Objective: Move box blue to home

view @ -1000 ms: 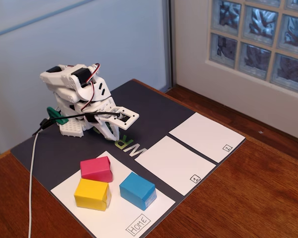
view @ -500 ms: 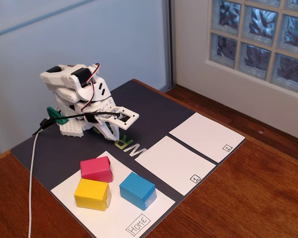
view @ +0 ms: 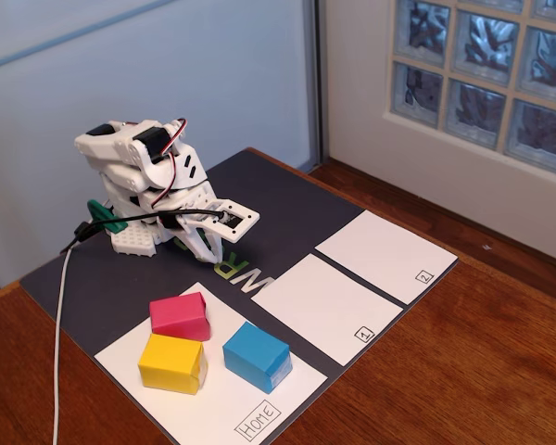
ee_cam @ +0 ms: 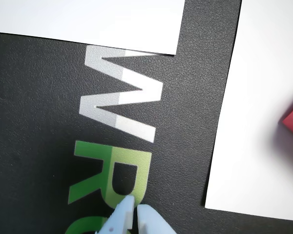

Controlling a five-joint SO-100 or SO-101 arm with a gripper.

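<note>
Fingertips [ee_cam: 136, 214] of the white two-finger gripper [view: 208, 243] are sitting pressed together with nothing between them in the wrist view, hovering just over the grey and green lettering [ee_cam: 119, 114] on the dark mat [view: 287, 199]. Going left to right in the fixed view: white cable [view: 59, 324] is trailing off the mat's left side, folded white arm [view: 144, 176] is crouching at the back of the mat, then the big white rectangular panel marked "Home" [view: 218, 408] is carrying three blocks. Yellow rectangular block [view: 171, 363] is lying at front left, pink block [view: 180, 316] touching it behind, small bright-blue rectangular block [view: 256, 356] sitting just beside both on the right, fully on the panel. Smaller white panels marked "1" [view: 324, 306] and "2" [view: 385, 252] are lying further right.
</note>
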